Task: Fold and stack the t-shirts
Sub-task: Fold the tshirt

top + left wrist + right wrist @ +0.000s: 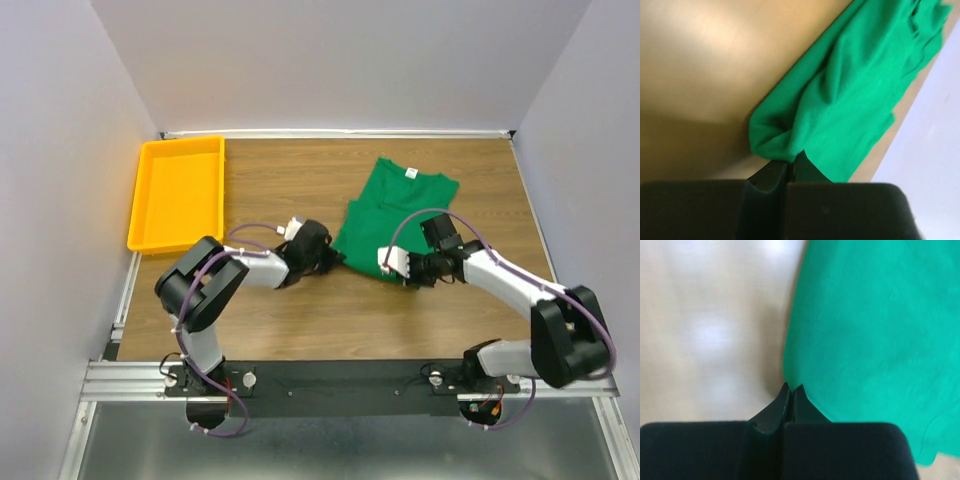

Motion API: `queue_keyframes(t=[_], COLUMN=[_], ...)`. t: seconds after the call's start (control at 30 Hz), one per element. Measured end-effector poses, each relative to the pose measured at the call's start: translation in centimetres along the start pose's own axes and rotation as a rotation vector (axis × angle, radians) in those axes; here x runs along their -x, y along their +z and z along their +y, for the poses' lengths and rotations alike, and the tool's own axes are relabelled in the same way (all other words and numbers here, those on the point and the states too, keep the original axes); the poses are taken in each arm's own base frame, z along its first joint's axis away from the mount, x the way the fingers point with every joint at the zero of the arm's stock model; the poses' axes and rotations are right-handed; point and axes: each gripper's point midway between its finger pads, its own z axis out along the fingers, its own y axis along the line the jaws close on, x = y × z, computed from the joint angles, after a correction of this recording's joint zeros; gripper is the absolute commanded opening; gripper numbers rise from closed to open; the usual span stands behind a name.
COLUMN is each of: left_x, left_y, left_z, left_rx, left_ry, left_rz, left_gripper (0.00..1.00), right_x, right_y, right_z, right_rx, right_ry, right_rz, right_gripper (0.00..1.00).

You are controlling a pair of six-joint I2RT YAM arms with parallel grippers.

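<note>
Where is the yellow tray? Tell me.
In the top view the yellow tray sits at the far left corner of the table, left of the green t-shirt.

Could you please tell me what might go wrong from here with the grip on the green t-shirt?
The left gripper pinches only a small bunched corner of the plain green cloth t-shirt at its fingertips, so the cloth could slip out on a lift. The right gripper likewise holds just the very edge, so one side may drop. The t-shirt lies creased and crooked on the brown wooden table, so a fold may come out uneven.
</note>
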Motion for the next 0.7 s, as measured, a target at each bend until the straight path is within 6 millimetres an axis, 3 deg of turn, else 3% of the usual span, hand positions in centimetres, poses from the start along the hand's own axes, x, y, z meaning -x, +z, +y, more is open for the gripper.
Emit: queue_keyframes(t=[0.1, 0.17, 0.27, 0.4, 0.5, 0.57, 0.7], left_x=[-3.6, -5.6, -7.5, -6.4, -4.9, -3.4, -0.2], left_y=[-3.2, -4.9, -6.2, -6.0, -5.5, -4.9, -3.2], left_z=[3.0, 4.4, 3.9, 0.1, -4.7, -8.2, -13.8], left_rx=[-0.006, -0.009, -0.042, -0.122, -0.199, -0.257, -0.317], left_ry=[0.008, 0.003, -0.006, -0.043, -0.057, -0.062, -0.040], left_rz=[0.059, 0.093, 0.124, 0.083, 0.049, 0.020, -0.042], left_gripper=[0.00, 0.00, 0.00, 0.00, 0.00, 0.00, 0.00], right_x=[1.1, 1.3, 1.7, 1.5, 1.4, 1.6, 1.5], right_y=[-1.2, -2.1, -3.4, -4.0, -4.6, -5.1, -6.6], right_z=[4.5, 6.0, 6.4, 6.0, 4.8, 3.3, -2.2], right_rx=[0.096, 0.117, 0.094, 0.055, 0.002, -0.049, -0.193], right_ry=[-0.055, -0.058, -0.042, 0.015, 0.055, 0.071, 0.139], right_rz=[-0.022, -0.032, -0.044, -0.017, 0.015, 0.024, 0.046], right_gripper=[0.01, 0.01, 0.01, 0.00, 0.01, 0.00, 0.01])
